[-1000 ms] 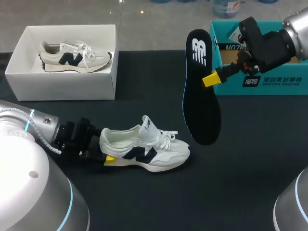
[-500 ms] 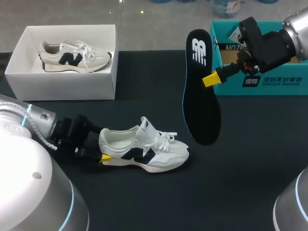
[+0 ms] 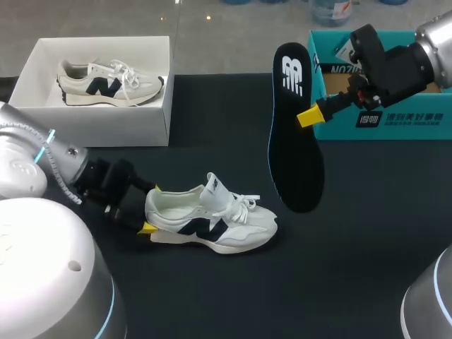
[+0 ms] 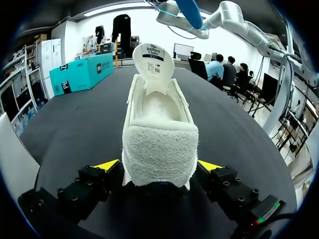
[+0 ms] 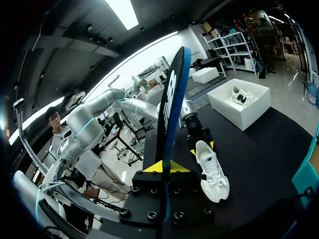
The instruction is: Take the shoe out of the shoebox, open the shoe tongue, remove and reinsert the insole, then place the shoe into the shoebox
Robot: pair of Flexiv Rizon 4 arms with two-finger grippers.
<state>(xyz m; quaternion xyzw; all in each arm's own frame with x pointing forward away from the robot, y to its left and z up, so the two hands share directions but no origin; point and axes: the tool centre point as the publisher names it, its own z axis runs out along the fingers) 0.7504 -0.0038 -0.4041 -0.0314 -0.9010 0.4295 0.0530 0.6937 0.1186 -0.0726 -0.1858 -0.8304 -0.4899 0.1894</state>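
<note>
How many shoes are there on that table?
2. One shoe lies in the white shoebox at the far left; the second shoe stands on the table, heel between the left arm's fingers. The teal box's inside is hidden.

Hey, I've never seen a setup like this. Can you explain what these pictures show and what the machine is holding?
This is a robot with two arms at a black table. One picture looks down from above and behind it; the two round ones come from cameras on its wrists. The left gripper grips the heel of a white shoe lying on the table. The right gripper holds a black insole up on edge above the table. At the back stand a white box with a second shoe inside and a teal box.
</note>
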